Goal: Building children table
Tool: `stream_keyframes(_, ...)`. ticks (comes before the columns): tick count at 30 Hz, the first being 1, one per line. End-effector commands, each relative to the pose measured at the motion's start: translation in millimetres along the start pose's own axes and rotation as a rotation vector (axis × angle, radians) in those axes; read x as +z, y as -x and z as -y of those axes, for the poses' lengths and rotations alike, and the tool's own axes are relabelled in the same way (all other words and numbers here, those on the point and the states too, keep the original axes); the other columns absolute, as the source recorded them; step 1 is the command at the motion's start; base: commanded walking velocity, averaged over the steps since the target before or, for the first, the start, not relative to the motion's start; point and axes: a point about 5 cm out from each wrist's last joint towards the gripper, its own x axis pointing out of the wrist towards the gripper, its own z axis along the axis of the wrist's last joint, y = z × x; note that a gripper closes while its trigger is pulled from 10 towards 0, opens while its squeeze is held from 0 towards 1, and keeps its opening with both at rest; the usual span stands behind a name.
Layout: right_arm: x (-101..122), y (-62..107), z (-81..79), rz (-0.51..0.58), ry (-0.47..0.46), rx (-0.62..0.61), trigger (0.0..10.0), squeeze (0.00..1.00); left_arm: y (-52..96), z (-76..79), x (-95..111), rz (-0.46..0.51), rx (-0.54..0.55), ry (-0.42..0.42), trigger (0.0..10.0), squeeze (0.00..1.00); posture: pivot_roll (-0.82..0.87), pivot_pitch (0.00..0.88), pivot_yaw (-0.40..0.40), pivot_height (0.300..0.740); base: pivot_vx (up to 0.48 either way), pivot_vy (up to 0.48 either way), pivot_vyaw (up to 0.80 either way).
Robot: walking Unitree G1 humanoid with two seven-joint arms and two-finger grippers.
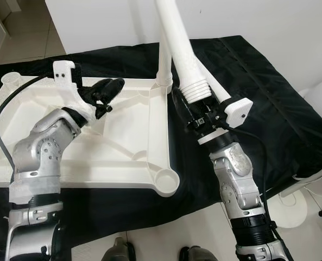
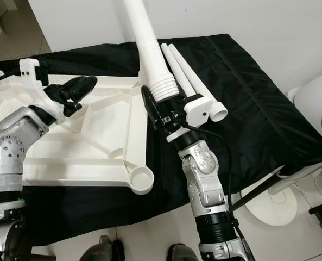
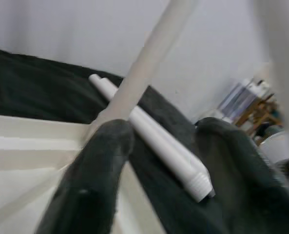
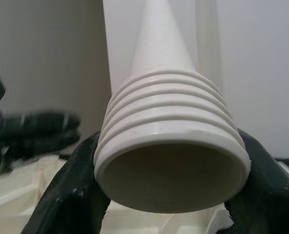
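Insp. note, L to R. Tabletop (image 1: 122, 157), white plastic, lay underside-up on black cloth (image 2: 258, 109); one leg already stood in far corner socket (image 1: 164, 81). Left gripper (image 1: 107, 89) hovered over top at approx. 10 o'clock, fingers parted, empty. Right gripper (image 2: 166, 111) at centre, clamped on threaded end of table leg (image 2: 141, 38), leg pointing to 12. Two spare legs (image 2: 190, 81) lay just beyond at 1 o'clock. Judged: leg light, stiff, hollow, smooth-sided; best held near ribbed thread.

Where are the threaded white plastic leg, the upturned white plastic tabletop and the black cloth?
threaded white plastic leg (image 2: 162, 87), right eye view, ribbed threaded end.
upturned white plastic tabletop (image 1: 164, 182), left eye view, near corner socket.
black cloth (image 2: 258, 109), right eye view, bare right part.
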Motion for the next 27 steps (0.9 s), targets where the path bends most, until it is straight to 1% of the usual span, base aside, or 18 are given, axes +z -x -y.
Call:
stream_keyframes(1, -4, 1.0, -3.5, -0.009, -0.004, 0.028, 10.0, 0.00, -2.2, -2.6, 1, 0.021, -0.005, 0.129, 10.0, 1.00, -0.05, 0.079, 0.046, 0.740, 0.000, 0.000, 0.00)
stream_keyframes(2, -6, 1.2, -4.1, -0.017, -0.004, 0.033, 10.0, 0.00, -3.6, -5.0, 3, 0.034, -0.009, 0.191, 10.0, 1.00, -0.04, 0.078, 0.036, 0.740, 0.000, 0.000, 0.00)
stream_keyframes(3, -6, 1.2, -4.1, -0.017, -0.004, 0.033, 10.0, 0.00, -3.6, -5.0, 3, 0.034, -0.009, 0.191, 10.0, 1.00, -0.04, 0.078, 0.036, 0.740, 0.000, 0.000, 0.00)
stream_keyframes(4, -10, 1.5, -5.8, -0.035, -0.011, 0.048, 10.0, 0.00, -6.0, -9.7, 6, 0.055, -0.007, 0.288, 10.0, 1.00, -0.04, 0.078, 0.025, 0.740, 0.000, 0.000, 0.00)
stream_keyframes(5, -10, 1.5, -5.8, -0.035, -0.011, 0.048, 10.0, 0.00, -6.0, -9.7, 6, 0.055, -0.007, 0.288, 10.0, 1.00, -0.04, 0.078, 0.025, 0.740, 0.000, 0.000, 0.00)
stream_keyframes(6, -13, 1.8, -7.0, -0.045, -0.012, 0.057, 10.0, 0.00, -6.9, -13.2, 6, 0.067, 0.001, 0.348, 10.0, 1.00, -0.04, 0.078, 0.025, 0.740, 0.000, 0.000, 0.00)
stream_keyframes(7, -13, 1.8, -7.0, -0.045, -0.012, 0.057, 10.0, 0.00, -6.9, -13.2, 6, 0.067, 0.001, 0.348, 10.0, 1.00, -0.04, 0.078, 0.025, 0.740, 0.000, 0.000, 0.00)
stream_keyframes(9, -18, 2.0, -9.3, -0.062, -0.009, 0.081, 10.0, 0.00, -8.3, -17.8, 6, 0.072, 0.014, 0.412, 10.0, 1.00, -0.04, 0.077, 0.017, 0.740, 0.000, 0.000, 0.00)
stream_keyframes(10, -18, 2.0, -9.3, -0.062, -0.009, 0.081, 10.0, 0.00, -8.3, -17.8, 6, 0.072, 0.014, 0.412, 10.0, 1.00, -0.04, 0.077, 0.017, 0.740, 0.000, 0.000, 0.00)
stream_keyframes(11, -20, 1.2, -11.2, -0.073, 0.000, 0.101, 10.0, 0.00, -9.2, -21.9, 3, 0.066, 0.030, 0.449, 10.0, 0.38, -0.04, 0.074, 0.014, 0.740, 0.000, 0.000, 0.00)
stream_keyframes(12, -20, 1.2, -11.2, -0.073, 0.000, 0.101, 10.0, 0.00, -9.2, -21.9, 3, 0.066, 0.030, 0.449, 10.0, 0.38, -0.04, 0.074, 0.014, 0.740, 0.000, 0.000, 0.00)
stream_keyframes(13, -23, 0.1, -13.7, -0.085, 0.005, 0.127, 10.0, 0.00, -9.2, -26.4, 0, 0.053, 0.051, 0.461, 10.0, 0.00, -0.05, 0.073, 0.011, 0.740, 0.000, 0.000, 0.00)
stream_keyframes(14, -26, -0.8, -16.6, -0.097, 0.018, 0.159, 10.0, 0.00, -9.3, -29.9, -2, 0.051, 0.060, 0.493, 10.0, 0.00, -0.05, 0.069, 0.009, 0.740, 0.000, 0.000, 0.00)
stream_keyframes(18, -34, -0.3, -24.3, -0.131, 0.056, 0.239, 10.0, 0.00, -10.3, -34.3, -3, 0.043, 0.078, 0.507, 10.0, 0.00, -0.05, 0.065, 0.008, 0.740, 0.000, 0.000, 0.00)
stream_keyframes(22, -36, 0.0, -24.0, -0.134, 0.039, 0.232, 10.0, 0.00, -11.6, -34.7, 3, 0.070, 0.065, 0.522, 10.0, 0.00, -0.05, 0.060, 0.006, 0.740, 0.000, 0.000, 0.00)
stream_keyframes(24, -38, 0.9, -22.1, -0.136, 0.025, 0.209, 10.0, 0.00, -12.3, -35.8, 6, 0.079, 0.058, 0.548, 10.0, 0.00, -0.05, 0.057, 0.007, 0.740, 0.000, 0.000, 0.00)
stream_keyframes(26, -38, 1.1, -16.6, -0.123, 0.015, 0.143, 10.0, 0.00, -11.5, -38.3, 7, 0.079, 0.071, 0.536, 10.0, 0.00, -0.05, 0.054, 0.006, 0.740, 0.000, 0.000, 0.00)
stream_keyframes(27, -38, 1.1, -16.6, -0.123, 0.015, 0.143, 10.0, 0.00, -11.5, -38.3, 7, 0.079, 0.071, 0.536, 10.0, 0.00, -0.05, 0.054, 0.006, 0.740, 0.000, 0.000, 0.00)
